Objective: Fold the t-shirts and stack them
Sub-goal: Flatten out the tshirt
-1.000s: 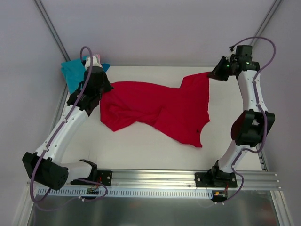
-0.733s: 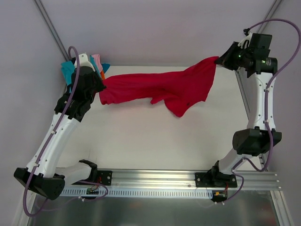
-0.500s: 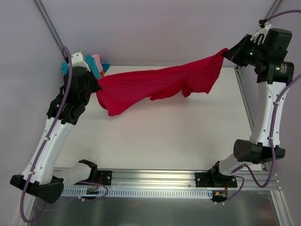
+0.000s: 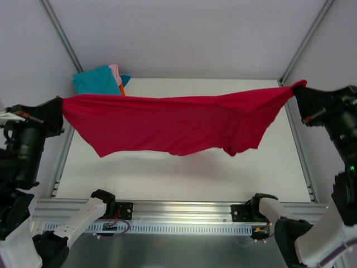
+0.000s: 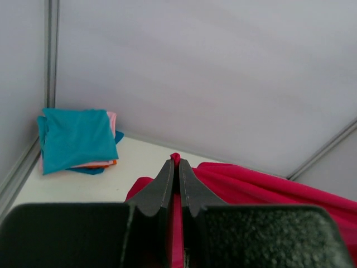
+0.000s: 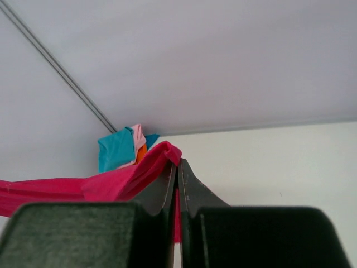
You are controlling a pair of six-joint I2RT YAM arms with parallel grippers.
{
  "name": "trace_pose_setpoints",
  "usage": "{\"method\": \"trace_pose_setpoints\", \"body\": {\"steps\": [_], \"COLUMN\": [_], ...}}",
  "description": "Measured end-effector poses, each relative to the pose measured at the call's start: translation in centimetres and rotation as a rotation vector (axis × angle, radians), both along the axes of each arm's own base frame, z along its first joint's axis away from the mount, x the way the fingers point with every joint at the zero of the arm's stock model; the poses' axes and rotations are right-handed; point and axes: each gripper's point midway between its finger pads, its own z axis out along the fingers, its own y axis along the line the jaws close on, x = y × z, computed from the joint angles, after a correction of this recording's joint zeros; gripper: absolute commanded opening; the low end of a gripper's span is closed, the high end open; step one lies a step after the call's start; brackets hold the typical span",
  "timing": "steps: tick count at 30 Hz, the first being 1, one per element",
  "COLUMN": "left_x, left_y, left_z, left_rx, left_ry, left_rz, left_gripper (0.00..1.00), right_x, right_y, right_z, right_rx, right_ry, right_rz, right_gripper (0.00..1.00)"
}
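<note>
The white table [image 4: 184, 167] carries, seemingly, only a folded-shirt stack [image 4: 99, 80] at its far-left corner.

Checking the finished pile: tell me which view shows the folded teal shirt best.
Left wrist: the folded teal cloth shirt lies unobstructed. Top external shows it smaller; right wrist shows it partly behind the red shirt.

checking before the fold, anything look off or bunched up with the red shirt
Slightly. The red shirt hangs stretched between the left gripper and right gripper, but its right part is bunched and sags lower.
</note>
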Motion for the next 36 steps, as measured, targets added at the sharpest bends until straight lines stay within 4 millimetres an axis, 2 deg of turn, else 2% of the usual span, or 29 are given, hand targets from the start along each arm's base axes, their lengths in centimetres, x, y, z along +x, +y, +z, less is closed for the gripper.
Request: {"method": "trace_pose_setpoints", "body": {"steps": [2,4,7,10,14,19,21,23,27,30,32,36], "left_x": [-2.6,-4.4,-5.8,-6.2,-6.3,-5.7,-4.5,-2.6,2.8,7.0,9.6,12.8], "left_y": [0.6,0.9,0.8,0.5,0.2,-0.2,-0.7,-1.5,-3.7,-5.8,-7.0,-8.5], "left_z": [0.9,1.1,0.8,0.3,-0.6,-0.9,-1.5,-2.9,-8.0,-13.1,-16.6,-22.1], "left_rx": [-0.017,-0.026,-0.032,-0.031,-0.029,-0.032,-0.03,-0.025,-0.01,0.012,0.028,0.051], "left_ry": [-0.047,-0.067,-0.058,-0.036,-0.002,0.011,0.033,0.076,0.236,0.39,0.483,0.6], "left_rz": [-0.017,-0.032,-0.064,-0.087,-0.106,-0.116,-0.118,-0.124,-0.133,-0.151,-0.163,-0.17], "left_gripper": [0.0,0.0,0.0,0.0,0.0,0.0,0.0,0.0,0.0,0.0,0.0,0.0], "right_x": [-4.0,-7.6,-11.3,-12.9,-12.1,-8.1,-5.3,-1.8,5.7,11.6,14.7,19.4], "right_y": [0.3,0.4,0.5,0.3,-0.3,-1.1,-1.5,-2.1,-3.5,-4.5,-5.0,-5.7], "right_z": [1.4,2.5,3.7,4.5,4.2,3.5,2.7,0.7,-5.9,-12.8,-17.5,-26.3], "right_rx": [-0.008,-0.012,-0.013,-0.012,-0.005,0.0,-0.001,0.001,0.003,0.004,0.007,0.02], "right_ry": [-0.084,-0.162,-0.249,-0.297,-0.273,-0.185,-0.138,-0.061,0.146,0.325,0.439,0.641], "right_rz": [-0.015,-0.034,-0.059,-0.082,-0.11,-0.126,-0.132,-0.142,-0.171,-0.186,-0.191,-0.19], "right_gripper": [0.01,0.0,0.01,0.01,0.0,0.01,0.0,0.01,0.01,0.01,0.0,0.0]}}
